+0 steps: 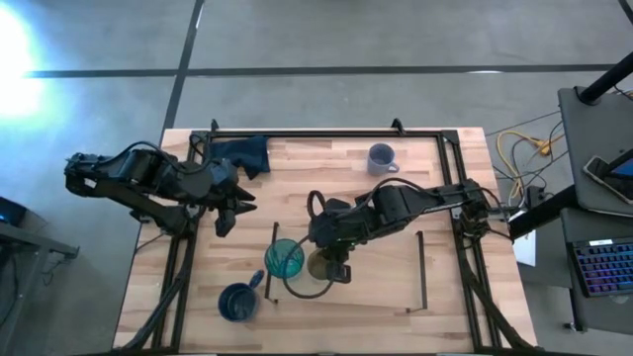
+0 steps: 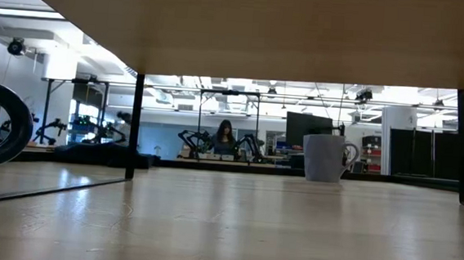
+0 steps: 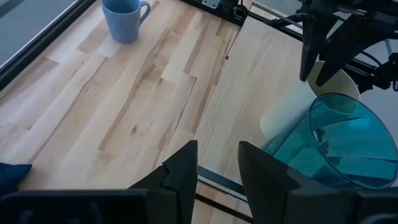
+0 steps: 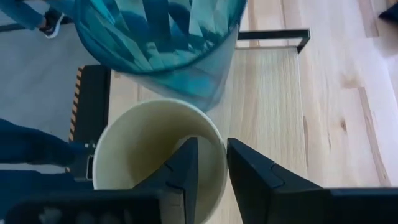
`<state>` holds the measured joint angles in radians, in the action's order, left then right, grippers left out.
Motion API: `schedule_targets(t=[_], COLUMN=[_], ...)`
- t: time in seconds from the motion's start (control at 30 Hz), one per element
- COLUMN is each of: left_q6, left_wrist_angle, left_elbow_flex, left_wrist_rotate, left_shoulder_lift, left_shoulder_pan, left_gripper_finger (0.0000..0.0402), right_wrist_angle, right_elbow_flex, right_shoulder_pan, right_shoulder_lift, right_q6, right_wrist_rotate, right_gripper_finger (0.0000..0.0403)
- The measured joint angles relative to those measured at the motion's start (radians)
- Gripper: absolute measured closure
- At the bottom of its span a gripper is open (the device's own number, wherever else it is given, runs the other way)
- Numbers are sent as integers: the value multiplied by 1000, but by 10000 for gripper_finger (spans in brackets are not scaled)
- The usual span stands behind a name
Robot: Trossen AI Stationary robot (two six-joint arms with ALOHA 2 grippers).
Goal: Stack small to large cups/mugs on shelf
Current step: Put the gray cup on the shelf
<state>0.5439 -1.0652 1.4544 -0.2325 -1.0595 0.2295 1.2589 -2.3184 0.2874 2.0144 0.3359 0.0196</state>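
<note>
The olive-tan cup (image 1: 318, 265) and the teal tumbler (image 1: 285, 259) stand side by side on the shelf (image 1: 376, 272), near its left rail. My right gripper (image 1: 338, 269) is down on the cup, not yet shut on its rim, in the right wrist view (image 4: 211, 162). My left gripper (image 1: 235, 210) is open and empty above the table left of the shelf. The dark blue mug (image 1: 237, 302) stands on the table near the front edge. The lavender mug (image 1: 381, 158) stands at the far side and also shows in the low view (image 2: 326, 157). My right gripper has the olive-tan cup's rim (image 4: 214, 140) between its two fingers, one finger inside the cup and one outside, on the side toward the table's far edge. The fingers come from above, pointing down. The cup stands upright on the shelf.
A dark blue cloth (image 1: 242, 153) lies at the table's far left. The tumbler (image 4: 161, 37) stands right beside the olive-tan cup. The shelf's black rails (image 1: 420, 267) rise at its short ends. A black frame (image 1: 326, 133) runs round the tabletop. A person shows far off in the room (image 2: 225, 136).
</note>
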Motion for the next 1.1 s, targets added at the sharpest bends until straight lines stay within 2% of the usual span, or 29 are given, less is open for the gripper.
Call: schedule_targets(t=[0.33,0.43,0.53,0.67,0.8,1.1], left_q6=[1,1,1,0,0,0], left_wrist_angle=[0,0,0,0,0,0], left_elbow_flex=[0,0,0,-2,-4,-9], left_wrist_rotate=[4,4,4,4,3,2], left_shoulder_lift=[0,0,0,0,0,0], left_shoulder_pan=[0,0,0,0,0,0], left_gripper_finger=[301,301,301,301,301,301], right_wrist_angle=[-31,-15,45,175,295,246], right_elbow_flex=[0,0,0,-1,2,121], right_shoulder_pan=[-13,-12,-11,-12,-2,56], right_shoulder_lift=[-16,-44,-81,-125,-128,-126], right_q6=[1,10,39,112,194,285], right_wrist_rotate=[13,67,131,142,109,-9], right_gripper_finger=[322,329,339,361,388,394])
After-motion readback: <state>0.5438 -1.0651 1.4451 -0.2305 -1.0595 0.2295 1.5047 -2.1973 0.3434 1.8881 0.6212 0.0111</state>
